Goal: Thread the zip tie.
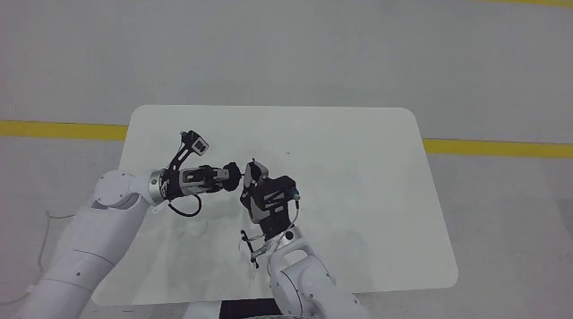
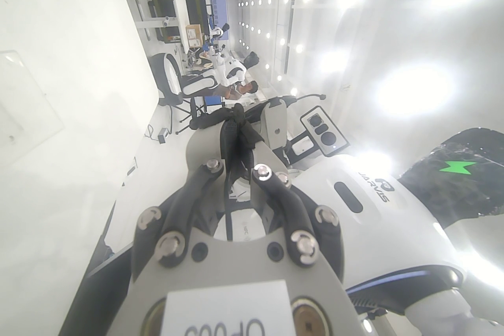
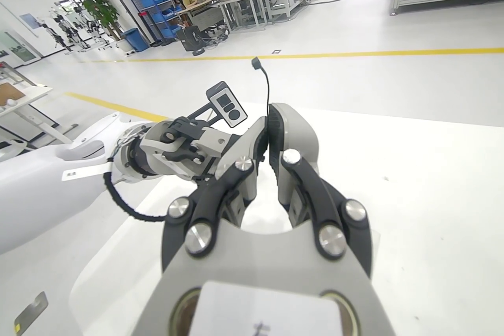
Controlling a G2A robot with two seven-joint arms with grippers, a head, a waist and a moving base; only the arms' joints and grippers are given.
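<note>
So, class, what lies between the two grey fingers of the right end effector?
A thin black plastic zip tie, pinched there and standing up out of the right end effector, shown in the right wrist view.

The thin black plastic zip tie [image 3: 267, 93] rises from frame centre in the right wrist view, and its lower stretch is hidden between the black ribbed pads [image 3: 277, 132] of the right gripper [image 3: 269, 121]. The tips of the left gripper [image 2: 236, 129] sit behind the right gripper's left grey finger there. In the top view, left of centre, the tie is too small to trace. Glare blurs the left wrist view's right half.
</note>
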